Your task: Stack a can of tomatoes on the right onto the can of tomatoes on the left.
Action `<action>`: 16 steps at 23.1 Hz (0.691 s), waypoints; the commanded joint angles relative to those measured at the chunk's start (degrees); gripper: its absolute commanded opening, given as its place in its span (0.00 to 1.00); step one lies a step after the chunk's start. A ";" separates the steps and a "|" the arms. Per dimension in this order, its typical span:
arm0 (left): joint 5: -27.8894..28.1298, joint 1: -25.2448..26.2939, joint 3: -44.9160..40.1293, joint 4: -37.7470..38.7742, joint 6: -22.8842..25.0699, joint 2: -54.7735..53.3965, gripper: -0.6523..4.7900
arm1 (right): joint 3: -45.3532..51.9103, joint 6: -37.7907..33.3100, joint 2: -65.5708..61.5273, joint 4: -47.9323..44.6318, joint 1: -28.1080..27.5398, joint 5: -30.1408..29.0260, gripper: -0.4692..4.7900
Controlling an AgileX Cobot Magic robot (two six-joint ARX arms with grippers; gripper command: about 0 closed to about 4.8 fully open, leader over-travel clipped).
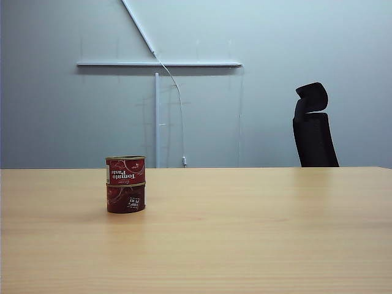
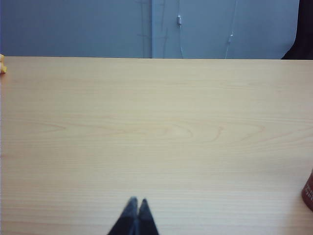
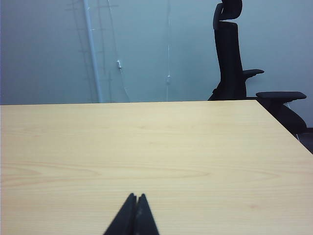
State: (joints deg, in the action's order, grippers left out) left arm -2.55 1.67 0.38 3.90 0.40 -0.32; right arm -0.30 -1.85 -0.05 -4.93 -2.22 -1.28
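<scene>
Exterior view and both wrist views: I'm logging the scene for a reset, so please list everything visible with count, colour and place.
tomato paste cans: two, red, one stacked on the other, left part of the table.
table: one, light wood, fills the foreground.
office chair: one, black, behind the table's far edge, right side.
white rails: several, white, on the grey back wall.
small yellow object: one, at the table's far edge in the left wrist view; too small to identify.
left gripper: one, black, shut, empty, above bare table.
right gripper: one, black, shut, empty, above bare table.
</scene>
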 commanded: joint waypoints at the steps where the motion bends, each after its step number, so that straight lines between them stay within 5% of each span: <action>1: -0.13 0.04 0.13 -0.50 0.00 -0.02 0.11 | 0.24 -2.10 0.11 -0.70 0.02 0.79 0.08; 16: -0.15 0.02 0.13 -0.50 0.00 -0.02 0.11 | 0.26 -2.32 0.09 -0.63 0.02 1.31 0.08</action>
State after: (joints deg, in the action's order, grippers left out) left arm -2.55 1.67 0.38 3.90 0.40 -0.32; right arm -0.30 -3.86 -0.05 -4.75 -2.20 -0.19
